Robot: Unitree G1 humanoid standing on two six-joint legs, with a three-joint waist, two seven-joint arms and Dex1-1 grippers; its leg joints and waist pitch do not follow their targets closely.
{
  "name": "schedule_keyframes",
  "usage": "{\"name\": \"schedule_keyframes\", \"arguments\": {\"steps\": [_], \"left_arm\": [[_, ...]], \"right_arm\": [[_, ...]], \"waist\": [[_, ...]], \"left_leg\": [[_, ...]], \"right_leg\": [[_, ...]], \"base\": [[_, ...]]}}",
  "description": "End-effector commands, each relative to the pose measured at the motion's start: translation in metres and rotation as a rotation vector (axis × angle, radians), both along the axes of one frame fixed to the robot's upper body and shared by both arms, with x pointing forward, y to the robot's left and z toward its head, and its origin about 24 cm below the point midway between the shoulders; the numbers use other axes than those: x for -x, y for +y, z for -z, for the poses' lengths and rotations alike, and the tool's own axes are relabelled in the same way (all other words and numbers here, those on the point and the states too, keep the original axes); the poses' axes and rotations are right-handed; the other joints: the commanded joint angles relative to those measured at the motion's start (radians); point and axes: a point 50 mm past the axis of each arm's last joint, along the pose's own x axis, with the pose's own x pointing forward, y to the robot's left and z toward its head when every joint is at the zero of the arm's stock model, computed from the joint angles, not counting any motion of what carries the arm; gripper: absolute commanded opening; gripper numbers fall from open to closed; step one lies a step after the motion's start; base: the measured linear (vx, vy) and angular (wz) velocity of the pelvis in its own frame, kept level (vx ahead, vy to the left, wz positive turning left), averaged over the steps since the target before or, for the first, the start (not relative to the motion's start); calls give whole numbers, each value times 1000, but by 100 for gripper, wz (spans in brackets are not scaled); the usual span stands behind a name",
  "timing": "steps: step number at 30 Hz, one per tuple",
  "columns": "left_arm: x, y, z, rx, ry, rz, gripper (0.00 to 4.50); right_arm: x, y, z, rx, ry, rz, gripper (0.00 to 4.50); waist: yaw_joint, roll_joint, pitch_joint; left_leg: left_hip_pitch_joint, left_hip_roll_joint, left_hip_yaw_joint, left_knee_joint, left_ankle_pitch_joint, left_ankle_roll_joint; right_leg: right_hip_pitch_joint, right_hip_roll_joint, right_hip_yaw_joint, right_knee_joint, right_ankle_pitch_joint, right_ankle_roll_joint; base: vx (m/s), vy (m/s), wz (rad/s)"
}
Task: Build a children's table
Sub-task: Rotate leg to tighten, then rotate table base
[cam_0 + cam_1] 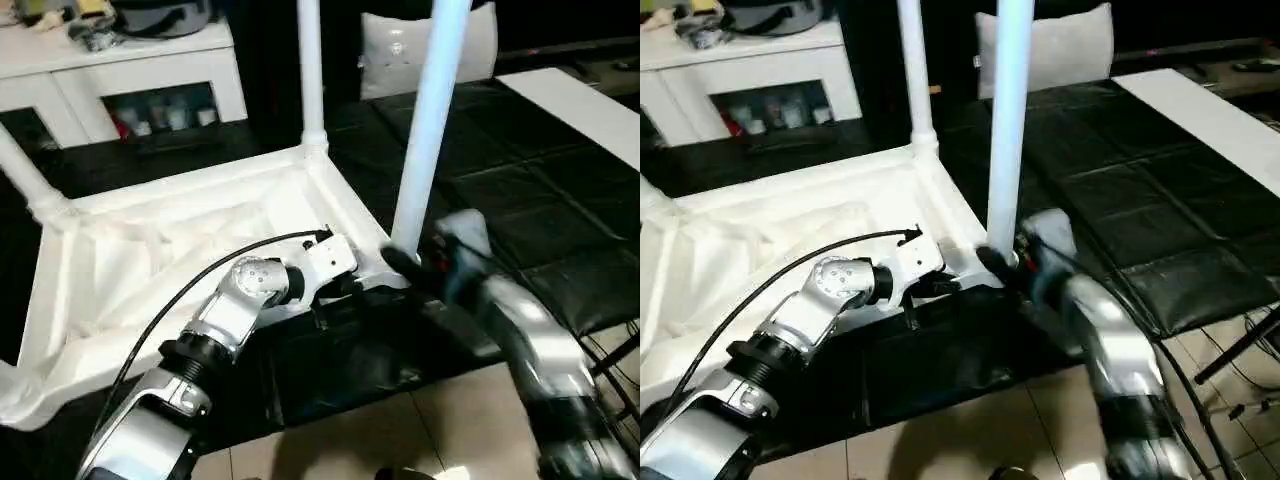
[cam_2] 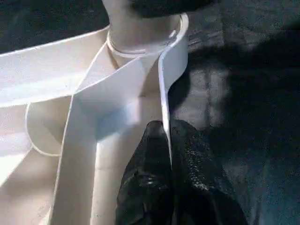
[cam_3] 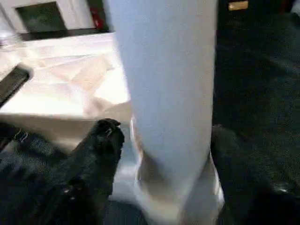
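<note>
The children's table lies upside down on a black mat, its ribbed white top [image 1: 150, 250] facing up. One leg [image 1: 430, 120] stands in the near right corner socket. A second leg [image 1: 310, 70] stands at the far corner and a third [image 1: 20, 165] at the left. My left gripper [image 2: 165, 129] is shut on the top's thin rim wall [image 2: 171, 70], just beside the near right socket. My right gripper [image 3: 164, 136] sits at the base of the near right leg [image 3: 164, 70], open, with one finger [image 3: 105, 136] a little apart from the leg.
A white cabinet [image 1: 150, 80] with glass doors stands at the back left and a white pillow [image 1: 400, 45] behind the table. The black mat [image 1: 520, 200] stretches to the right, where a white board [image 1: 590, 100] lies. Tiled floor [image 1: 400, 430] borders the mat's near edge.
</note>
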Motion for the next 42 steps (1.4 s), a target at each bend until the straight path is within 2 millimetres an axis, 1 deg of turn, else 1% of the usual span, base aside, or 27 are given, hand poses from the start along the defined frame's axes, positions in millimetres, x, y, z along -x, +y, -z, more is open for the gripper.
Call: {"name": "schedule_keyframes", "arguments": {"steps": [1,3,4,5,6,8,9,11,13,14,16,18,19,20,21,22,23,24,25,27,29,31,33,36,37,39,42], "left_arm": [[-8,-1,-24,61,-129,-21,0],[-6,0,-28,128,-125,-16,0],[-3,1,-30,168,-124,-12,27],[0,3,-32,201,-115,-7,27],[4,5,-33,236,-100,-9,43],[10,12,-34,275,-83,-25,58],[10,12,-34,276,-82,-26,58],[14,19,-34,277,-81,-45,81],[18,27,-33,266,-71,-66,94],[20,34,-33,257,-68,-92,98],[25,46,-35,250,-60,-132,129],[31,62,-37,240,-48,-179,135],[34,69,-38,235,-40,-196,140],[39,78,-40,223,-29,-206,151],[42,82,-41,217,-22,-207,165],[45,87,-41,202,-9,-203,165],[46,88,-41,199,-5,-202,176],[50,93,-41,180,14,-197,190],[56,100,-40,145,50,-188,190],[66,112,-38,82,109,-182,212],[74,121,-35,22,144,-190,223],[76,123,-35,2,152,-197,240],[78,126,-34,-38,155,-210,253],[76,131,-33,-94,109,-242,283],[75,132,-34,-105,94,-253,290],[75,132,-34,-112,84,-261,306],[75,137,-33,-170,74,-263,328]], "right_arm": [[3,-2,-12,-47,-69,-15,358],[13,-6,-13,-60,-78,-28,373],[19,-8,-14,-64,-86,-31,393],[24,-8,-15,-70,-93,-37,393],[28,-6,-17,-70,-103,-54,402],[34,0,-21,-75,-112,-98,426],[34,1,-21,-77,-112,-101,426],[36,9,-22,-94,-107,-142,445],[35,15,-22,-85,-104,-164,450],[33,21,-23,-88,-106,-180,450],[30,28,-26,-91,-115,-196,450],[26,36,-28,-95,-126,-219,450],[24,41,-30,-98,-131,-237,450],[21,46,-31,-97,-136,-252,450],[20,49,-31,-95,-139,-258,450],[17,52,-31,-88,-137,-259,450],[16,53,-30,-86,-136,-259,450],[13,56,-29,-74,-130,-261,450],[8,60,-27,-58,-117,-270,450],[-1,68,-25,-37,-92,-285,450],[-9,76,-23,-24,-58,-319,450],[-12,80,-22,-29,-40,-346,450],[-18,86,-23,-14,-47,-350,450],[-24,93,-24,-19,-55,-348,450],[-27,93,-24,-16,-57,-331,450],[-29,93,-23,-13,-59,-317,450],[-37,89,-19,39,-70,-203,450]], "waist": [[6,-27,-76],[7,-27,-76],[8,-24,-75],[10,-17,-74],[8,-20,-75],[10,-6,-76],[9,-9,-74],[7,-10,-66],[1,-8,-58],[-9,-6,-52],[-17,-5,-51],[-28,-3,-52],[-32,-2,-52],[-35,-7,-55],[-37,-4,-52],[-35,-3,-53],[-37,-3,-53],[-30,0,-56],[-30,1,-55],[-26,3,-62],[-28,8,-58],[-25,10,-59],[-21,5,-56],[-21,6,-56],[-25,-9,-56],[-22,2,-56],[-28,1,-56]], "left_leg": [[-10,46,-8,-68,-24,150],[-12,44,-7,-67,-22,150],[-12,45,-8,-67,-17,153],[-12,48,-9,-68,-18,155],[-15,46,-8,-69,-18,159],[-10,49,-7,-69,-23,157],[-12,49,-8,-70,-33,154],[-12,47,-7,-76,-85,140],[-4,43,-5,-81,-163,106],[6,35,-5,-80,-227,72],[5,32,-9,-81,-248,55],[1,34,-16,-84,-259,48],[4,34,-15,-83,-266,49],[-2,41,-24,-88,-266,46],[-4,40,-23,-90,-264,53],[8,42,-21,-88,-269,50],[-1,40,-20,-90,-250,55],[5,44,-21,-89,-243,52],[4,44,-21,-91,-233,54],[1,49,-23,-92,-184,55],[0,47,-20,-94,-166,62],[6,46,-16,-92,-180,56],[6,47,-14,-94,-189,52],[6,47,-16,-95,-198,43],[4,46,-14,-94,-192,43],[6,47,-15,-94,-188,38],[5,45,-15,-95,-198,29]], "right_leg": [[80,-60,62,-54,-270,-118],[79,-59,61,-56,-293,-108],[79,-60,63,-58,-287,-105],[79,-61,64,-55,-284,-107],[79,-59,63,-55,-282,-107],[73,-58,62,-57,-273,-125],[74,-56,61,-57,-281,-125],[75,-54,59,-66,-339,-109],[71,-54,55,-81,-449,-74],[65,-51,48,-97,-556,-26],[65,-51,43,-105,-600,6],[67,-51,41,-102,-591,10],[63,-49,42,-103,-589,11],[70,-55,46,-86,-554,-11],[68,-52,48,-91,-551,-13],[60,-53,52,-89,-538,-26],[66,-52,54,-87,-517,-32],[63,-55,57,-82,-500,-41],[62,-52,59,-79,-481,-49],[67,-56,67,-56,-387,-96],[69,-50,69,-51,-336,-126],[68,-52,71,-52,-341,-136],[69,-52,72,-54,-352,-136],[70,-53,73,-52,-362,-131],[71,-53,75,-54,-364,-128],[69,-54,75,-51,-369,-131],[70,-53,75,-50,-364,-131]], "base": [[0,0,0],[0,0,0],[0,0,0],[0,0,0],[0,0,0],[0,0,0],[0,0,0],[0,0,0],[0,0,0],[0,0,0],[0,0,0],[0,0,0],[0,0,0],[0,0,0],[0,0,0],[0,0,0],[0,0,0],[0,0,0],[0,0,0],[0,0,0],[0,0,0],[0,0,0],[0,0,0],[0,0,0],[0,0,0],[0,0,0],[0,0,0]]}}
